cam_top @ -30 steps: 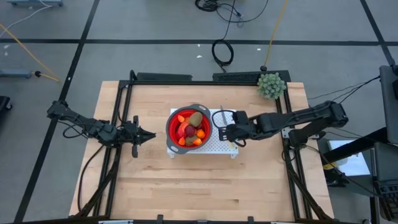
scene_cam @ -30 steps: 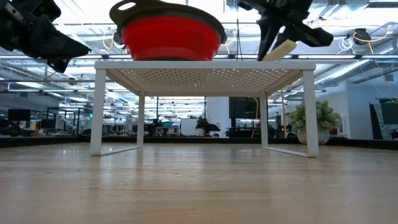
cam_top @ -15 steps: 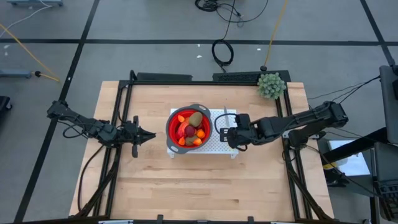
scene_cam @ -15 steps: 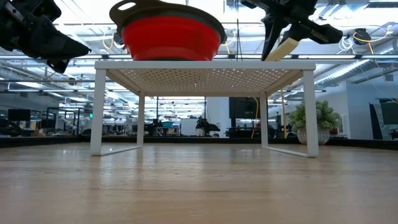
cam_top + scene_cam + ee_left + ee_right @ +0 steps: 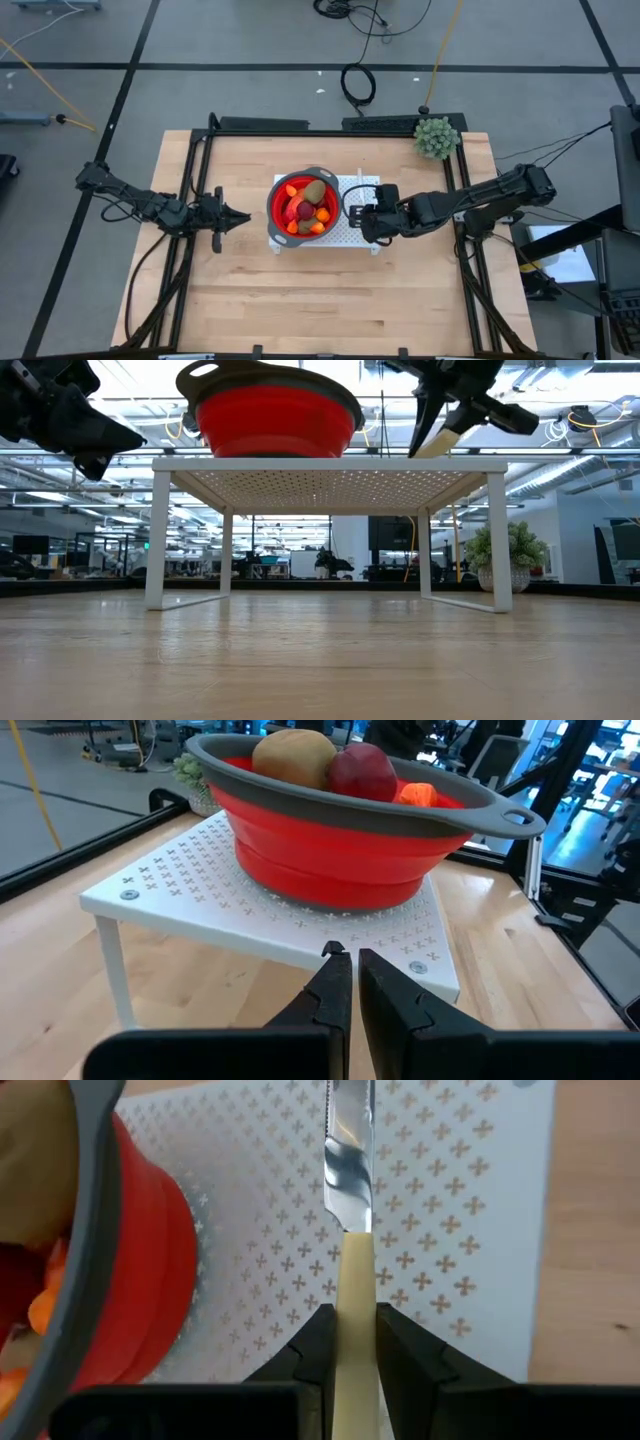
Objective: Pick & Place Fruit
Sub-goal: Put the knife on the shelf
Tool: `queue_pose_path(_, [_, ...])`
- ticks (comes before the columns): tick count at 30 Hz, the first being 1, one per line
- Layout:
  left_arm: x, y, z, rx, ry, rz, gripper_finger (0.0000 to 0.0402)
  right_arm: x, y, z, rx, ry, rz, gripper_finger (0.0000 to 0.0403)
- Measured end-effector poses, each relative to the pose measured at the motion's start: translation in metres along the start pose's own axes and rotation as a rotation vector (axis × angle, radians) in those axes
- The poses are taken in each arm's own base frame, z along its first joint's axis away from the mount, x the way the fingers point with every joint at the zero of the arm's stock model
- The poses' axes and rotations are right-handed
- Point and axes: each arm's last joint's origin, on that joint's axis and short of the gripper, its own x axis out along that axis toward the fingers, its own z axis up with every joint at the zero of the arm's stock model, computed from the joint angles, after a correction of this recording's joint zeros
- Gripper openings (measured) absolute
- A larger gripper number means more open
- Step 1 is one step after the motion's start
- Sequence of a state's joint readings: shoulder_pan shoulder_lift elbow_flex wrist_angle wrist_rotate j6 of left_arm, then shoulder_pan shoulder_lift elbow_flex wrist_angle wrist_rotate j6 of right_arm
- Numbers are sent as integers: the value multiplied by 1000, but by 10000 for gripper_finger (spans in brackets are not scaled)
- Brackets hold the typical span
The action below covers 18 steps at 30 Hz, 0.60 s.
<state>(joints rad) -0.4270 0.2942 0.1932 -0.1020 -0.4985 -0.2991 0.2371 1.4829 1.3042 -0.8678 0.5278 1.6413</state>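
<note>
Bright, even overhead light floods the pale wooden table point(image 5: 320, 290); glare streaks the shiny steel knife blade point(image 5: 348, 1160), backlit ceiling strips at twelve o'clock.

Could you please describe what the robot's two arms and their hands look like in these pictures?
Both arms are black and slender, built of jointed segments, with thin black cables looping alongside them. The left hand and the right hand each end in two dark, flat-sided fingers that taper toward the tips, mounted on a blocky black wrist body. No markings or labels are visible on them.
</note>
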Motion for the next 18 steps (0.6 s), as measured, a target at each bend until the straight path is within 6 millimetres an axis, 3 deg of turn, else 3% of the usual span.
queue_pose_path(18, [0, 0, 0, -71, -2, -1, 21, 8, 1, -1, 27, 37, -23, 45])
